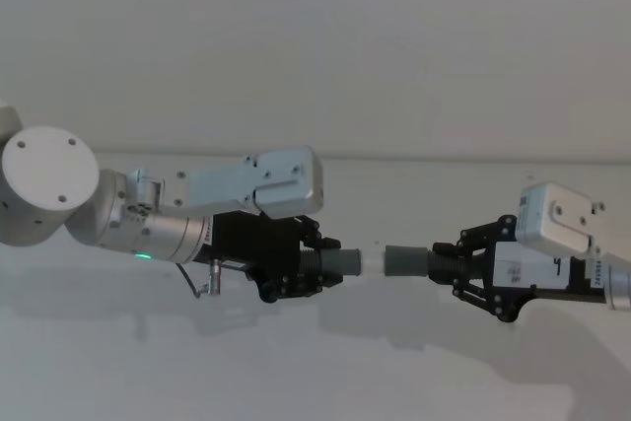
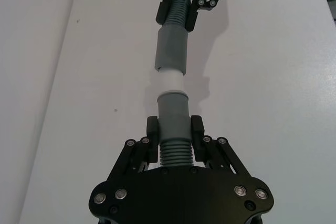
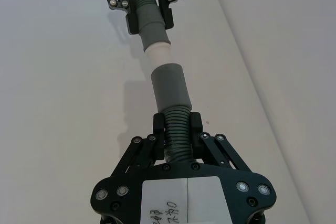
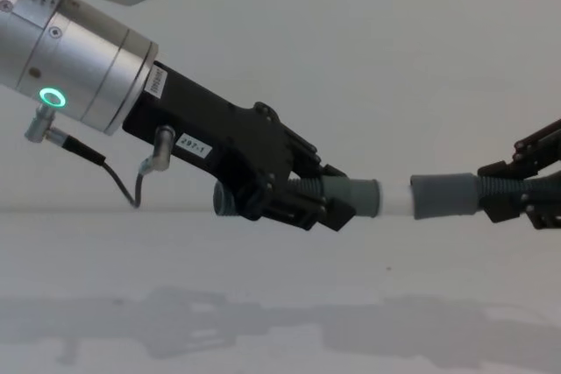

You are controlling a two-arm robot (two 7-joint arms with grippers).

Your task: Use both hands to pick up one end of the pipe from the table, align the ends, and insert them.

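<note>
My left gripper (image 1: 325, 263) (image 2: 174, 127) (image 4: 337, 203) is shut on the short tube just behind its grey collar (image 1: 347, 263) (image 2: 172, 107). The narrow white tip (image 1: 373, 261) (image 2: 169, 80) (image 3: 157, 53) (image 4: 399, 199) points to the right. My right gripper (image 1: 444, 263) (image 3: 177, 123) (image 4: 500, 194) is shut on the ribbed hose (image 3: 177, 129) right behind its smooth grey cuff (image 1: 406, 262) (image 3: 169, 85) (image 4: 445, 196). Both pieces hang above the white table (image 1: 296, 362), lined up end to end. The tip meets the cuff's mouth, and most of the white part shows outside it.
The table's far edge meets a plain wall (image 1: 394, 46) behind the arms. A thin cable (image 4: 96, 164) loops under the left wrist, beside its green ring light (image 4: 53, 97). The arms' shadows lie on the table below.
</note>
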